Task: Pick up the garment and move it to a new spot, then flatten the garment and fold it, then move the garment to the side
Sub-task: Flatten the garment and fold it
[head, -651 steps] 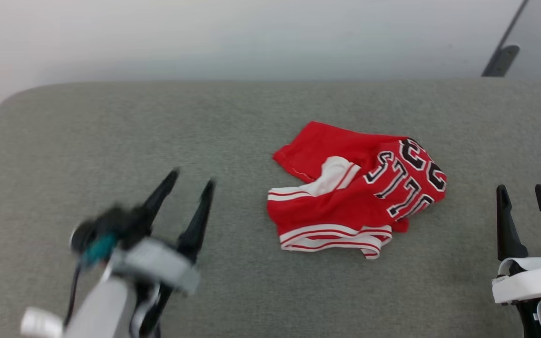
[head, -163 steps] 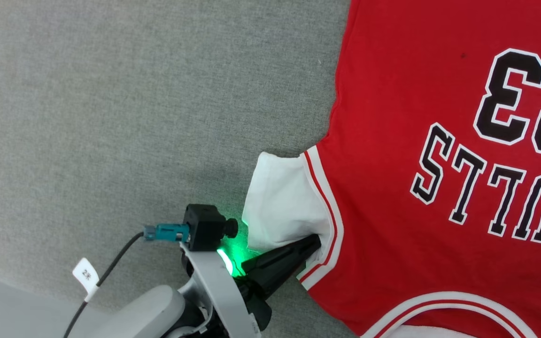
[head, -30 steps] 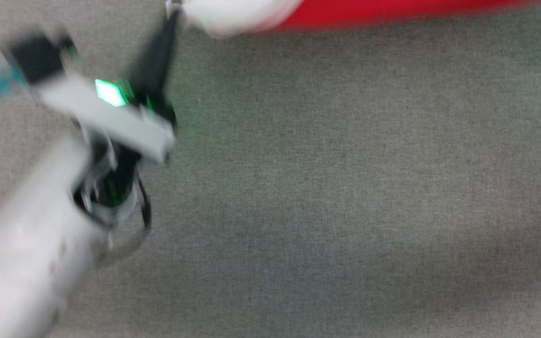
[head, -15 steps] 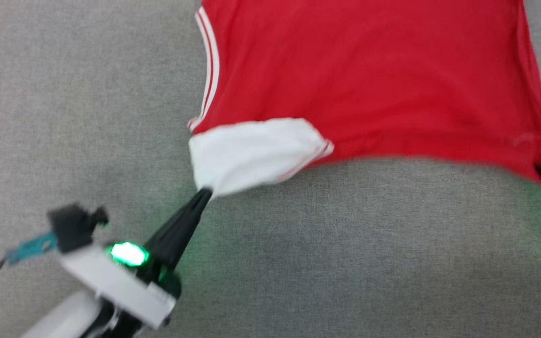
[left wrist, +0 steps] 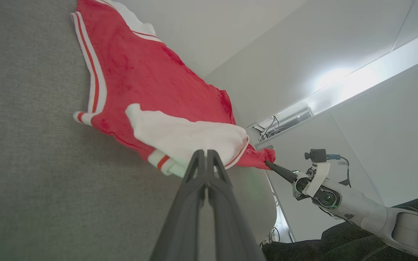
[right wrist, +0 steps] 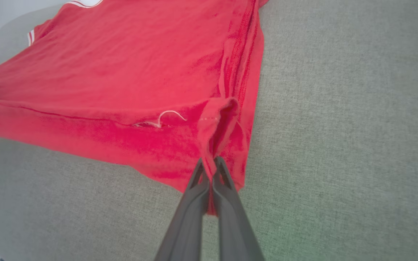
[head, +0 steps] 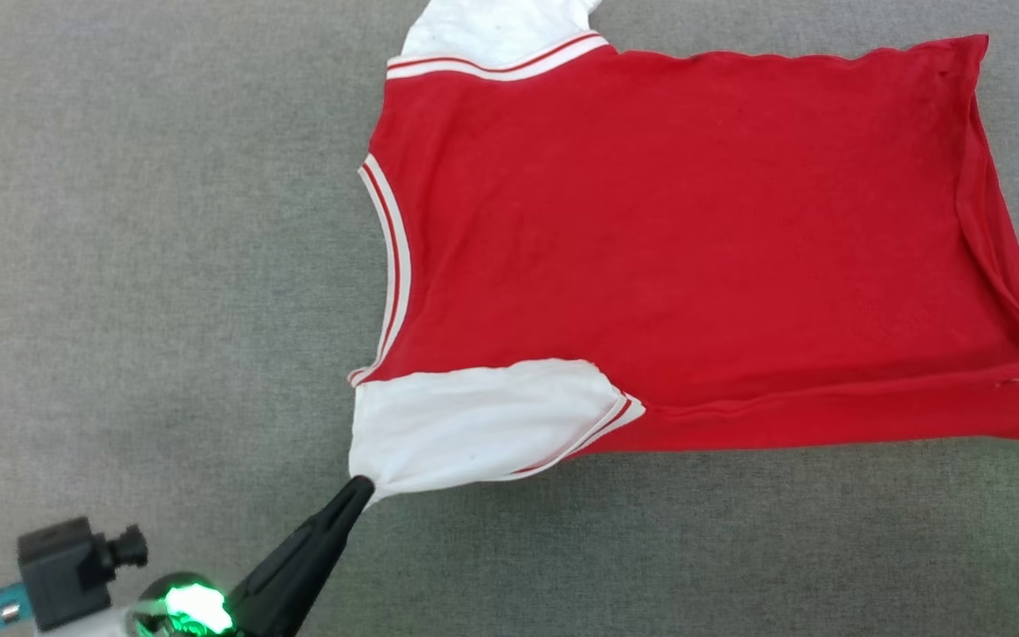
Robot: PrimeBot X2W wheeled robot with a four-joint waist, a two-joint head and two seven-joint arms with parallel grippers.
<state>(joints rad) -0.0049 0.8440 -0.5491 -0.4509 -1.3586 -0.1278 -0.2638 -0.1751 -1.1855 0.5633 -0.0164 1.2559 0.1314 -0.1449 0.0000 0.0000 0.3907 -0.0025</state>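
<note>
Nearest, the left claw is clamped together on the tip of a white sleeve, and the right claw is pinched shut on a red hem corner. Beyond them the garment lies spread on the grey tabletop, plain red side up, with its other sleeve farthest.

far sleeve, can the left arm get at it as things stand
Probably not yet: the left end effector is shut on the near sleeve; the far sleeve lies beyond the jersey.
</note>
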